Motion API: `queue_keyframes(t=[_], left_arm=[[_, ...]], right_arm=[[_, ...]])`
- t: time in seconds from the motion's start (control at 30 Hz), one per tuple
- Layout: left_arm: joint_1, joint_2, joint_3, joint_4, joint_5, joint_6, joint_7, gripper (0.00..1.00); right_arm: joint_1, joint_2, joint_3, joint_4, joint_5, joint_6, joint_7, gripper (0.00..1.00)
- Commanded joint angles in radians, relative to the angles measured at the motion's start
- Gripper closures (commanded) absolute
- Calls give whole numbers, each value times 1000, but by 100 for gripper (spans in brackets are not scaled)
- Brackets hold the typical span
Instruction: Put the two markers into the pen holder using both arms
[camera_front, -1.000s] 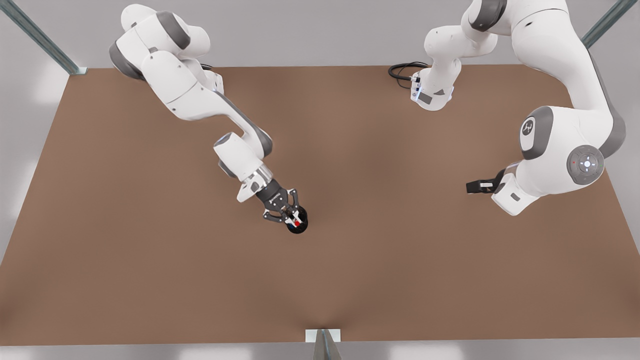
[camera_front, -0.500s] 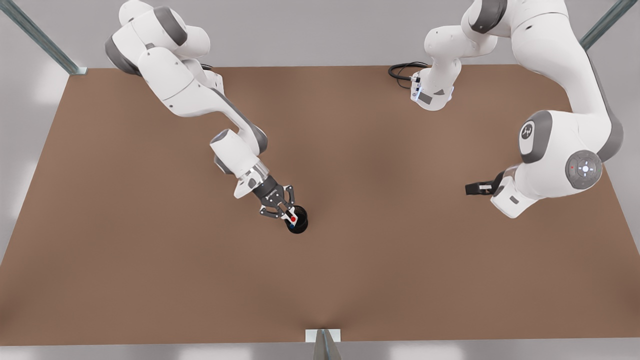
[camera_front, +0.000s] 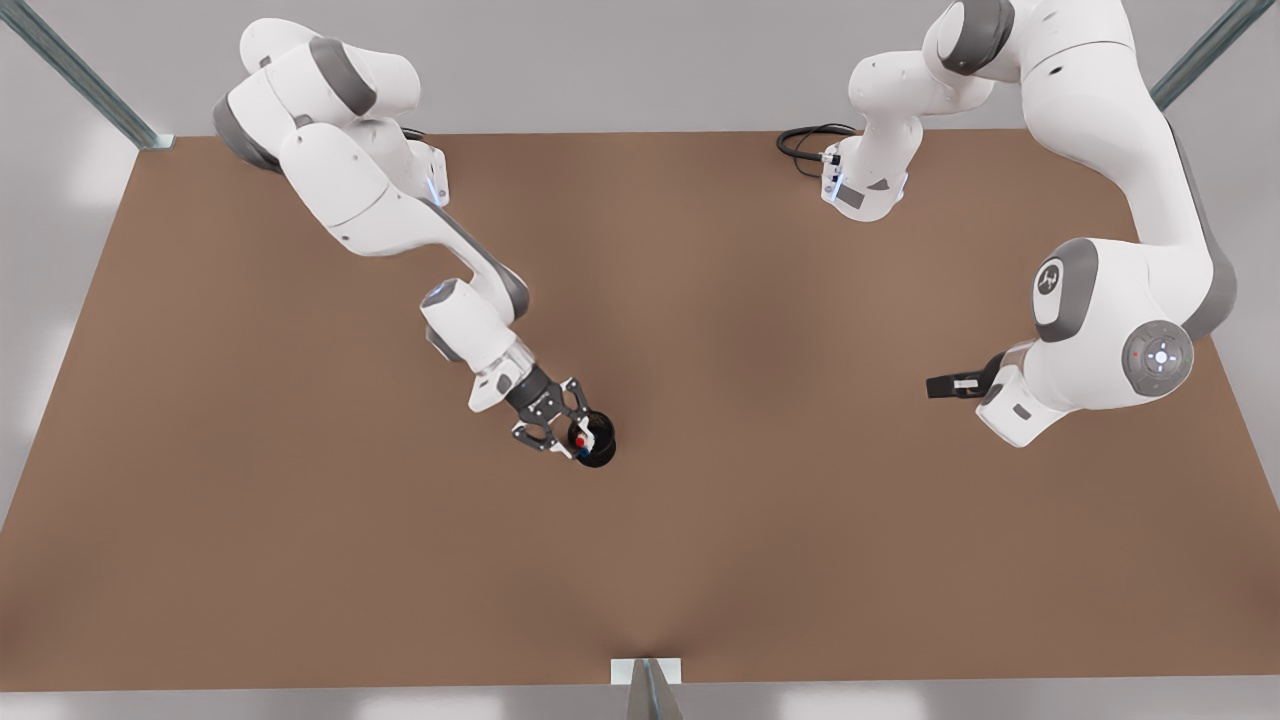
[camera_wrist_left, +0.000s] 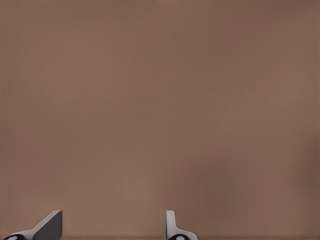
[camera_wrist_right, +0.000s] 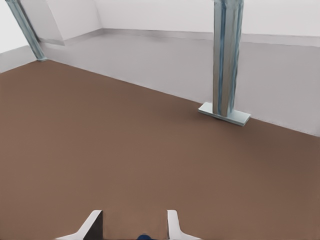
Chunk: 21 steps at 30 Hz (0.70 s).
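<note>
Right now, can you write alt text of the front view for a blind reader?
Seen from above, the right end effector hangs open at the black pen holder, which holds a red-capped marker and a blue-capped marker. The other arm waits at the front view's right, its left end effector above the brown table.

Readable text: none on any surface.
Arm (camera_front: 1055, 280): a small white emblem on a grey joint cover, not legible as letters.

matt brown table (camera_front: 300, 500), glossy white plastic arm (camera_front: 370, 200) shells, brushed metal post (camera_wrist_right: 227, 55), black rubbery cable (camera_front: 805, 140)
</note>
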Motion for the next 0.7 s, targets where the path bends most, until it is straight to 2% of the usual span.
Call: queue_keyframes(t=[0.0, 0.07, 0.1, 0.13, 0.17, 0.2, 0.23, 0.27, 0.3, 0.43, 0.47, 0.5, 0.6, 0.67], left_arm=[[2, -4, -1, 1, -1, -5, 7, 0], [-6, -13, -9, 7, 4, -11, 12, 0], [-14, -13, -10, 9, 2, -19, 16, 0], [-12, -13, -7, 25, 7, -27, 61, 0], [-6, -15, -4, 38, 9, -27, 110, 0], [-5, -15, -1, 39, 10, -27, 130, 0], [-5, -15, -1, 41, 10, -27, 128, 0], [-5, -15, -1, 41, 10, -27, 128, 0], [-5, -15, -1, 41, 10, -27, 130, 0], [-5, -13, 0, 41, 10, -34, 128, 0], [-5, -12, 0, 41, 10, -34, 128, 0], [-5, -12, 0, 41, 10, -34, 128, 0], [-5, -10, 0, 41, 10, -34, 125, 0], [-5, -10, 0, 41, 10, -37, 125, 0]], right_arm=[[-10, -67, 1, 1, -2, -64, -10, 0], [-52, -383, 24, 76, 5, -719, 87, 0], [-64, -476, 36, 113, 132, -952, 141, 0], [-68, -549, 27, 223, 287, -1308, 136, 0], [-154, -547, 26, 374, 341, -1622, 129, 0], [-174, -543, -51, 474, 341, -1790, 104, 0], [-60, -543, -257, 510, 347, -1880, -18, 0], [-35, -520, -390, 613, 475, -1926, -126, 0], [-35, -520, -422, 613, 477, -1979, -146, 0], [-33, -434, -422, 672, 456, -2014, -175, 0], [-26, -319, -421, 863, 456, -2176, -175, 0], [-24, -233, -418, 1014, 456, -2216, -177, 0], [-21, -236, -422, 1006, 462, -2157, -177, 0], [-16, -231, -419, 940, 462, -2100, -175, 0]])
